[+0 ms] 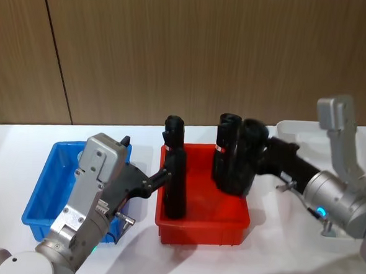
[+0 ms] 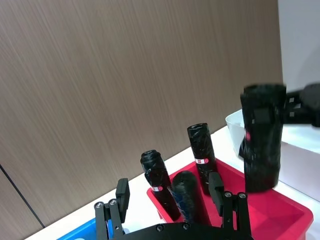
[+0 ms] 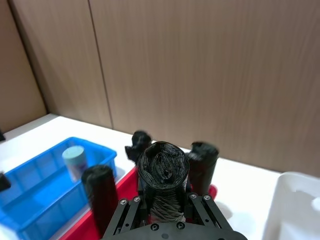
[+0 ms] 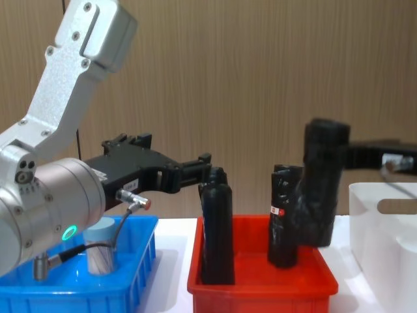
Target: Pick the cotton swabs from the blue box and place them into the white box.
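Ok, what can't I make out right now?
- Low bright-blue plastic bin, inside: head view, left arm covers much of it; what's left is unclear.
- Tall white plastic bin, contents: chest view, wall and right edge hide them.
- Right gripper, jaws: head view, black wrapped roll covers them.

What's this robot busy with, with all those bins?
Its right hand holds a black wrapped roll lifted over the red bin, beside the white box. Its left hand reaches over the red bin's left side, open, next to another upright roll. One cotton swab tub sits in the blue box.
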`<action>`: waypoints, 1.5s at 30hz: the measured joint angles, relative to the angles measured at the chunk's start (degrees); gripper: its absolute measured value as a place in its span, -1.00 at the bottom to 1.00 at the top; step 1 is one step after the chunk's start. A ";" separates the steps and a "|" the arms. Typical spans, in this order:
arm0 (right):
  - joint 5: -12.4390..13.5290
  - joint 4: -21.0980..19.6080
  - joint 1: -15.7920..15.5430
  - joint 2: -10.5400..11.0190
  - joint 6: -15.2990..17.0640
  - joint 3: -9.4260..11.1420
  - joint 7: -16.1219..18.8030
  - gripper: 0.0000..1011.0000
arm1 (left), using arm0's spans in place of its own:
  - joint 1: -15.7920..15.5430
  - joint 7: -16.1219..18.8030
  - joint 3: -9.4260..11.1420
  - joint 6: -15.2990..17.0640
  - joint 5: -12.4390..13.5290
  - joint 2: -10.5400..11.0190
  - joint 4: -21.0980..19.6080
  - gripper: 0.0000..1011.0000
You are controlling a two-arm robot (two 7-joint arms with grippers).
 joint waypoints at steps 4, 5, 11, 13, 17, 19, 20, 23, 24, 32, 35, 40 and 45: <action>0.01 -2.01 0.20 0.80 0.36 0.92 -1.11 -0.30 | 0.00 0.00 0.00 0.00 0.00 0.00 0.00 0.98; 0.01 -2.61 0.29 1.18 0.50 1.32 -1.57 -0.30 | 0.00 0.00 0.00 0.00 0.00 0.00 0.00 0.98; -0.21 -4.64 0.62 2.59 0.87 2.78 -3.17 -0.30 | 0.00 0.00 0.00 0.00 0.00 0.00 0.00 0.98; -0.44 -4.99 0.69 2.93 0.93 3.11 -3.55 -0.30 | 0.00 0.00 0.00 0.00 0.00 0.00 0.00 0.98; -1.00 -5.76 0.91 3.99 1.05 4.13 -4.54 -0.30 | 0.00 0.00 0.00 0.00 0.00 0.00 0.00 0.98; -1.20 -5.85 0.97 4.28 1.06 4.41 -4.80 -0.30 | 0.00 0.00 0.00 0.00 0.00 0.00 0.00 0.98; -1.34 -5.88 1.03 4.48 1.06 4.60 -4.94 -0.30 | 0.00 0.00 0.00 0.00 0.00 0.00 0.00 0.98; -1.83 -5.85 1.19 5.04 1.06 5.12 -5.45 -0.30 | 0.00 0.00 0.00 0.00 0.00 0.00 0.00 0.98; -2.03 -5.67 1.27 5.28 1.05 5.35 -5.63 -0.31 | 0.00 0.00 0.00 0.00 0.00 0.00 0.00 0.98; -3.21 -3.25 1.78 5.98 0.75 6.02 -6.47 -0.30 | 0.00 0.00 0.00 0.00 0.00 0.00 0.00 0.98; -3.68 -1.66 2.04 6.07 0.41 6.14 -6.80 -0.30 | 0.00 0.00 0.00 0.00 0.00 0.00 0.00 0.98; -4.36 1.66 2.66 6.01 -0.43 6.16 -7.33 -0.30 | 0.00 0.00 0.00 0.00 0.00 0.00 0.00 0.98; -4.84 4.99 3.37 5.77 -1.29 6.11 -7.87 -0.30 | 0.00 0.00 0.00 0.00 0.00 0.00 0.00 0.98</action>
